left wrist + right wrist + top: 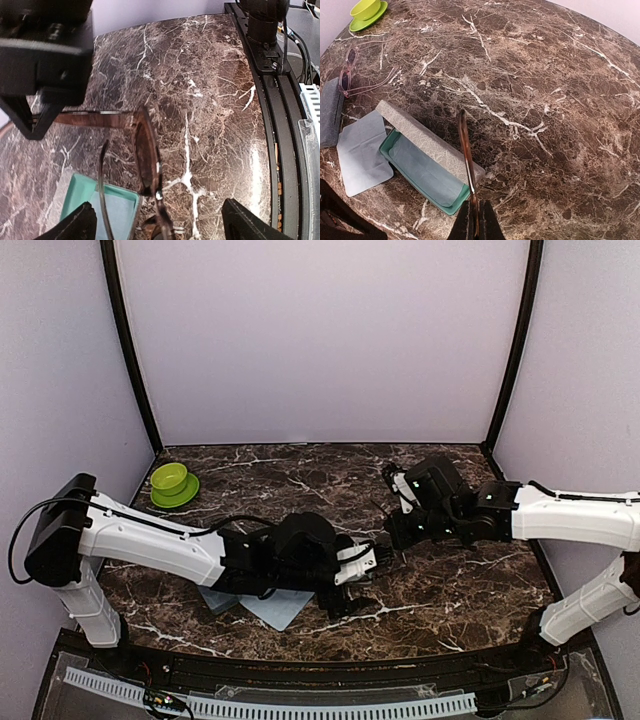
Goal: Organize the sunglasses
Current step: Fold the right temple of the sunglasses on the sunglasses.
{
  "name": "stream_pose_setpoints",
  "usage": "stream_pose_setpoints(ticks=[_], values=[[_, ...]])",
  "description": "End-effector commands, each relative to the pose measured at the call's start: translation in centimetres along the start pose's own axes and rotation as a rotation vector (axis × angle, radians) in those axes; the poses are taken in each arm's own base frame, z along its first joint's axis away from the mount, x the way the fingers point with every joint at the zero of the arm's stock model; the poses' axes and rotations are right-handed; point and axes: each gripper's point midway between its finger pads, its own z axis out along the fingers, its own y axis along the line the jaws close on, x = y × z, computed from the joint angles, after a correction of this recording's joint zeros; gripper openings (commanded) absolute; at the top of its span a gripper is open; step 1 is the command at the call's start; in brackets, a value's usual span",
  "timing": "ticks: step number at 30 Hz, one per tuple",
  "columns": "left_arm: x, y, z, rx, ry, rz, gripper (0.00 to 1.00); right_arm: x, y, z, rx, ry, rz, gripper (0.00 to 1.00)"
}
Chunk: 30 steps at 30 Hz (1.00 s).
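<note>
As the right fingers (462, 227) stand: pinched shut on one temple arm of the sunglasses (145, 155); the thin arm runs straight out from between them
Left fingers (82, 225): spread wide, one on either side of the frame front; neither pad appears to touch it
Sunglasses: lifted off the tabletop (545, 100), hanging from the right fingers' pinch with the lenses in the left fingers' gap; the other temple arm is unfolded and reaches back toward the left fingers
Just below the fingers: open case (420, 134), grey lid raised, teal lining bare; one corner shows under the left fingers' gap
Past the case: pale cloth (362, 150) lying flat against the side of the case away from the right fingers
Farther out: pink-tinted pair (355, 75) unfolded on the tabletop, just beside a closed grey case (327, 112); green bowl (367, 10) farthest from both sets of fingers
Step in hand, as a judgement: the left fingers are placed to take or steady the frame so the temples can fold before it goes into the open case
Doing it well: close the left fingers slowly on the rim or bridge, not on the lens faces; hold the right pinch until the left grip is sure; fold the free temple first; line the frame up with the long side of the teal tray before lowering
Risk: the thin temple may twist in the pinch; a squeeze off-centre could tip the frame out
</note>
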Motion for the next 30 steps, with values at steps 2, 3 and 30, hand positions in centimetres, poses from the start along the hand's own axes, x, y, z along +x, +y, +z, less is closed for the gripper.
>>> stream_pose_setpoints(ticks=[2, 3, 30], values=[[-1.2, -0.6, -0.1, -0.021, -0.042, 0.088, 0.86, -0.6, 0.0, 0.0, -0.013, -0.029, 0.022, 0.00], [-1.2, -0.7, 0.0, -0.021, -0.037, 0.099, 0.85, -0.6, 0.0, 0.0, -0.011, -0.027, 0.019, 0.00], [-0.5, -0.1, 1.5, -0.093, 0.001, 0.145, 0.63, 0.3, 0.5, 0.6, -0.041, 0.000, 0.020, 0.00]])
